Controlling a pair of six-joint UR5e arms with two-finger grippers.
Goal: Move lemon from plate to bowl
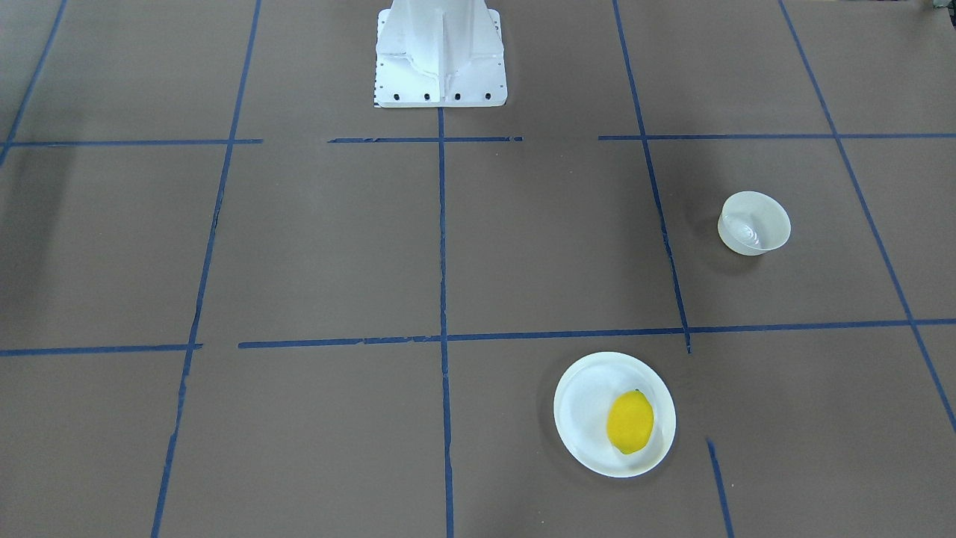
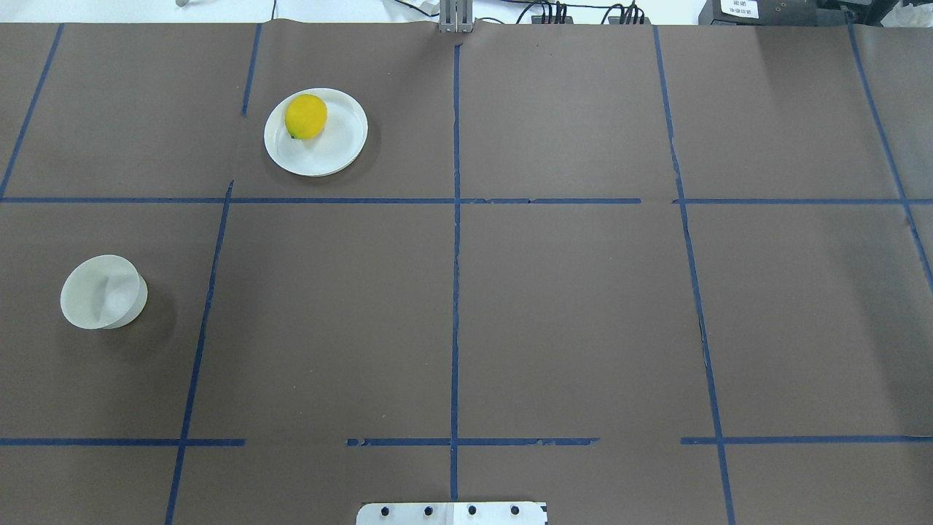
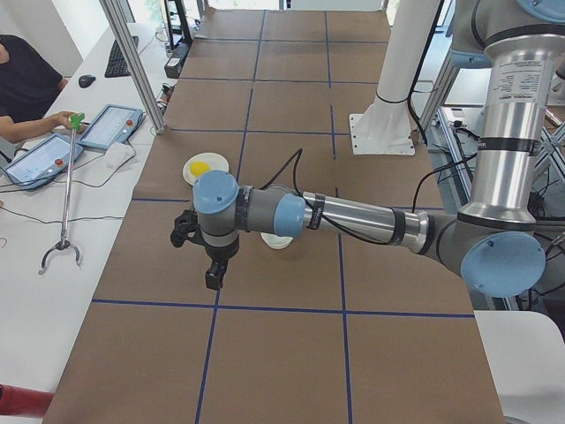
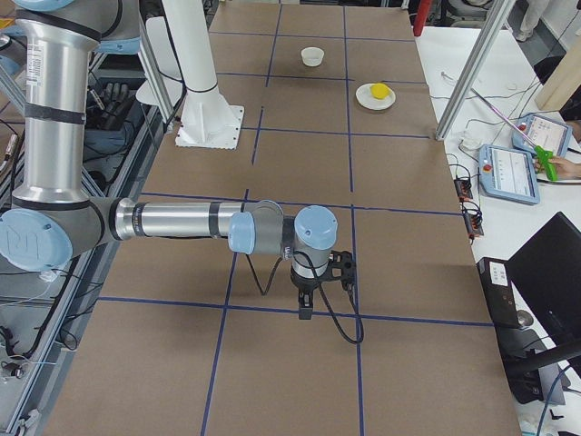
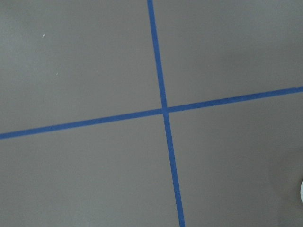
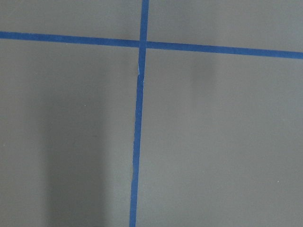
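The yellow lemon (image 1: 629,422) lies on the flat white plate (image 1: 590,388), toward one side of it; both also show in the overhead view, the lemon (image 2: 305,116) on the plate (image 2: 339,142) near the top, left of centre. The small deep white bowl (image 1: 754,223) stands empty and apart from the plate, near the table's left edge (image 2: 102,292). My left gripper (image 3: 212,274) hangs over bare table, short of the bowl (image 3: 278,242). My right gripper (image 4: 306,309) hangs over the far right of the table. I cannot tell whether either is open or shut.
Blue tape lines (image 2: 455,219) divide the brown table into squares. The white robot base (image 1: 441,56) stands at the near middle edge. An operator with tablets (image 3: 110,124) and a grabber tool (image 3: 64,194) sits beyond the far side.
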